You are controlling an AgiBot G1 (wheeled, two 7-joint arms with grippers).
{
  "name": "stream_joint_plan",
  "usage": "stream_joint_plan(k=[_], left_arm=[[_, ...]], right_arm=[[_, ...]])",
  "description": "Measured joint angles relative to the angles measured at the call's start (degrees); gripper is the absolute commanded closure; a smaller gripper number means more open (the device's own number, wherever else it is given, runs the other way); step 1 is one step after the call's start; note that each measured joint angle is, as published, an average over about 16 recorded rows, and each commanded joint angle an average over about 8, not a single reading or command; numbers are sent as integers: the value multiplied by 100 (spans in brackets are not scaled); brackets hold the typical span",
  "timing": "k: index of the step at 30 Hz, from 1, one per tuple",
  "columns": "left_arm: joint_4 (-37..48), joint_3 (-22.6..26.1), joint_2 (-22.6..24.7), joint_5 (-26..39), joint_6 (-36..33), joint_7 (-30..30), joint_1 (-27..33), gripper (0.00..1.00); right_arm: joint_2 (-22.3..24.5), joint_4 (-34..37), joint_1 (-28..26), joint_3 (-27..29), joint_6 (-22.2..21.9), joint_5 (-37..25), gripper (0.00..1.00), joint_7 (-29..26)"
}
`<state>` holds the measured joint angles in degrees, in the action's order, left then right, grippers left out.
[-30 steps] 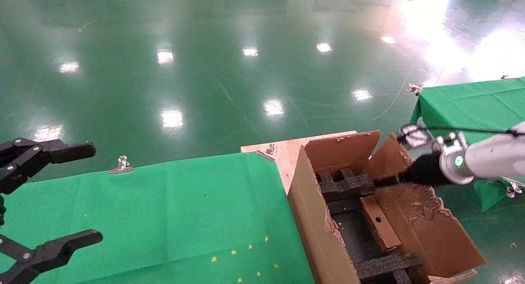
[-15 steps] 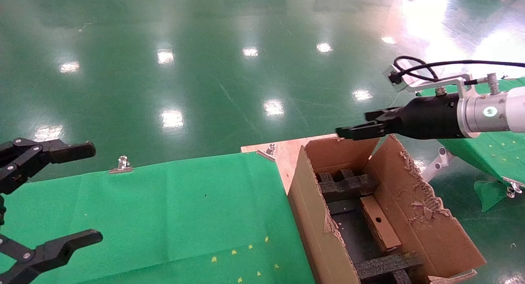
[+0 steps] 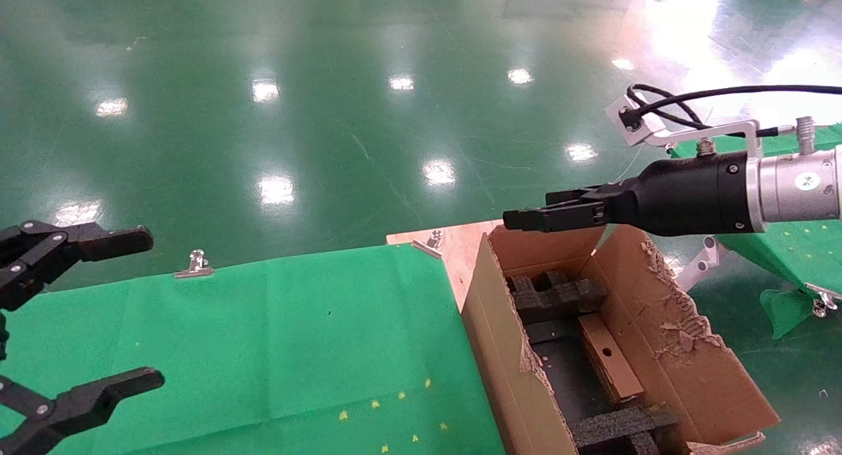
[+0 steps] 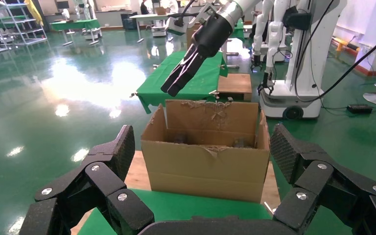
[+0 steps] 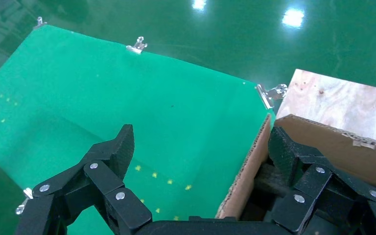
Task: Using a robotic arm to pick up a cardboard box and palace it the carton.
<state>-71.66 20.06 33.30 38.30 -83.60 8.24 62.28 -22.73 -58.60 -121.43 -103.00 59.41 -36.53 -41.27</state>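
The slim brown cardboard box (image 3: 608,359) with a round hole lies inside the large torn carton (image 3: 506,350), between black foam blocks (image 3: 556,297). My right gripper (image 3: 520,219), on the white arm with the silver camera block, hovers above the carton's far left corner. It is open and empty. In the right wrist view its fingers (image 5: 203,142) spread over the carton's wall (image 5: 247,171) and the green cloth. My left gripper (image 3: 141,310) is parked open at the left, over the table. In the left wrist view (image 4: 203,142) it faces the carton (image 4: 205,166) and the right gripper (image 4: 174,88).
A green cloth table (image 3: 263,336) held by metal clips (image 3: 195,264) lies left of the carton. The carton stands on a wooden board (image 3: 460,244). A second green table (image 3: 756,166) stands at the right. Glossy green floor lies beyond.
My right gripper has risen out of the carton and moved left above its far edge. The cardboard box stays in the carton. The left arm has not moved.
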Motion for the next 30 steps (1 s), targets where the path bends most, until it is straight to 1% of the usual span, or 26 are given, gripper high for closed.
stream_joint_plan(k=[5,9,30], left_arm=[[0,0,0,0,0,0,0,0],[0,0,0,0,0,0,0,0],[0,1,0,-1,0,-1,0,0]], right_arm=[[-65,-35,236,324,69,-37,0,113],[-127,-110,535,758,197,-67,0,264],[-552,-645,2636,3818,1134,-246,0,1339]])
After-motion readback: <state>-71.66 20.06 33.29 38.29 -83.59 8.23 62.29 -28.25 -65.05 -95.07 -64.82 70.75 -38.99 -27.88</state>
